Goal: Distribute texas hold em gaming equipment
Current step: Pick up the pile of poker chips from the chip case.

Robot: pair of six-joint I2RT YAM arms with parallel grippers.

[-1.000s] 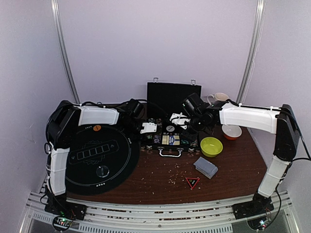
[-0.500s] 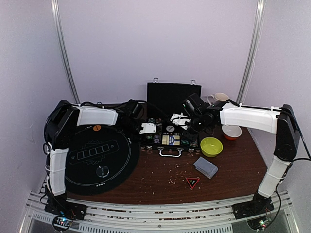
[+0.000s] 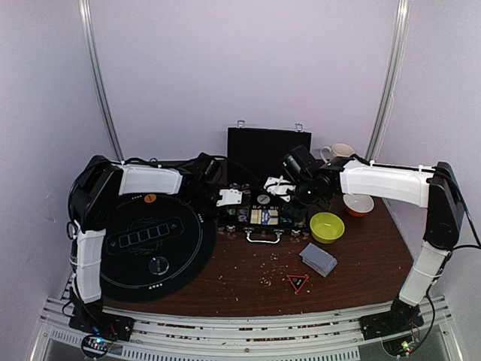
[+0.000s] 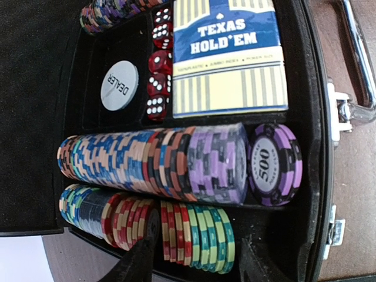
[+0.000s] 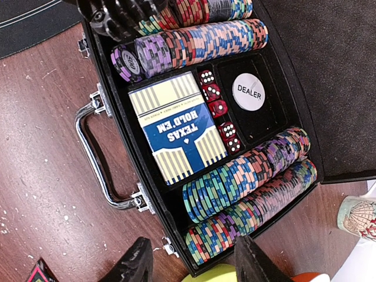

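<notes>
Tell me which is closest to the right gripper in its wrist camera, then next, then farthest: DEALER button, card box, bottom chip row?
From the right gripper:
1. bottom chip row, just by the fingertips.
2. card box, in the middle.
3. DEALER button, farther back on the right.

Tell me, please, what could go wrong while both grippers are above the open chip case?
The left gripper and the right gripper hang open over one small case, so they might collide. The chip rows are packed tightly; a pinch may lift several chips or scatter them.
</notes>
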